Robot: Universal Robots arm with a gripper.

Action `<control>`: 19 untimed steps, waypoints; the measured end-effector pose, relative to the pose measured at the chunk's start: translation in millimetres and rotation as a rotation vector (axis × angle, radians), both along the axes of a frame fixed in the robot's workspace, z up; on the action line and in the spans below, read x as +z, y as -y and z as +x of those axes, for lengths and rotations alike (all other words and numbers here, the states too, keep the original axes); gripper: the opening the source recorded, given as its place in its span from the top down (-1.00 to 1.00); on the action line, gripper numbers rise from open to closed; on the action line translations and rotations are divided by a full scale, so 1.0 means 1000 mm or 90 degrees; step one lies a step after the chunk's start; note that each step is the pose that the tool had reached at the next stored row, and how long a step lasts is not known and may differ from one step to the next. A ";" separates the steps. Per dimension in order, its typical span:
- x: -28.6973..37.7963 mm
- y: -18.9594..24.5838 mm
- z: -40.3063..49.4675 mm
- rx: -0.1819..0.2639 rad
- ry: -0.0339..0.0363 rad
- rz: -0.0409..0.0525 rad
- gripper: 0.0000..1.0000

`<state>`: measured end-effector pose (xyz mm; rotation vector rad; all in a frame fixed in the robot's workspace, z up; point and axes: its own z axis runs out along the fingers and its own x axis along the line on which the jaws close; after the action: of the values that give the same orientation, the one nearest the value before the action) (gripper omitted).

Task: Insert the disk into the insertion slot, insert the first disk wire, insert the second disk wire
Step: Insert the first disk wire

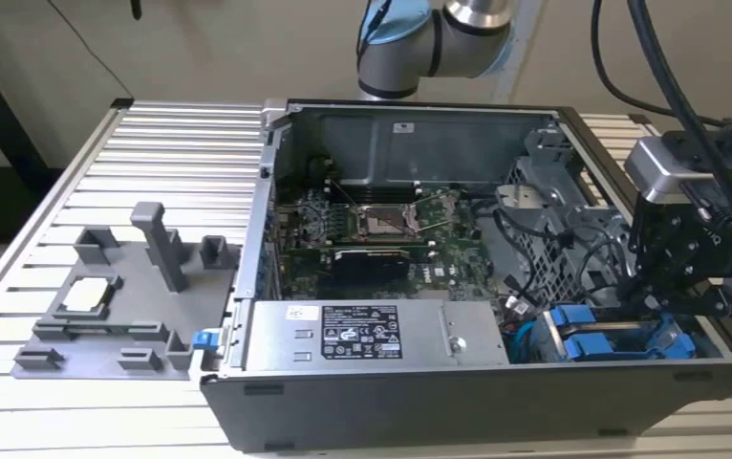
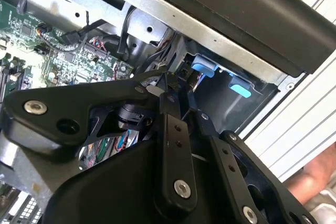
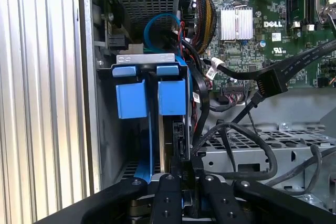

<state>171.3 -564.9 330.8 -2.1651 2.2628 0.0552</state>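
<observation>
The disk sits in its blue carrier (image 3: 172, 97) inside the insertion slot (image 3: 144, 59), a metal drive bay at the case corner, beside a second blue carrier (image 3: 131, 99). The disk's dark rear edge (image 3: 178, 135) faces my gripper. In the exterior view the carriers (image 1: 595, 344) lie at the case's front right, with my gripper (image 1: 656, 304) lowered just over them. In both wrist views my gripper (image 3: 185, 182) (image 2: 178, 103) stands shut on a black disk wire close behind the disk. The blue tabs (image 2: 203, 67) show past the fingertips.
A loose black cable with a flat connector (image 3: 268, 82) hangs over the motherboard (image 1: 379, 229). The grey labelled power-supply box (image 1: 359, 335) lies left of the bay. More cables loop over the metal cage (image 3: 252, 145). A grey fixture (image 1: 124, 306) stands on the slatted table (image 1: 162, 153).
</observation>
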 end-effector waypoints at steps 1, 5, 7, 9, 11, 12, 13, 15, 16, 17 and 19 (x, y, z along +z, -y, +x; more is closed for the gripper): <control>0.0000 0.0000 0.0000 0.000 0.0000 0.0000 0.62; -0.0005 0.0000 0.0000 0.000 0.0000 0.0005 0.48; 0.0000 0.0000 0.0000 0.000 0.0000 0.0001 0.34; 0.0012 0.0000 0.0000 0.000 -0.0011 -0.0003 0.34; 0.0037 0.0000 0.0000 0.000 -0.0029 -0.0003 0.34; 0.0053 0.0000 0.0000 0.000 -0.0037 -0.0004 0.34; 0.0072 0.0000 0.0000 0.000 -0.0046 -0.0003 0.34; 0.0116 0.0000 0.0000 0.000 -0.0063 -0.0003 0.34; 0.0143 0.0000 0.0000 0.000 -0.0072 -0.0003 0.34; 0.0171 0.0000 0.0000 0.000 -0.0078 -0.0003 0.34; 0.0222 0.0000 0.0000 0.000 -0.0087 -0.0004 0.34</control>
<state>171.3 -564.9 353.0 -2.1718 2.2703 0.0694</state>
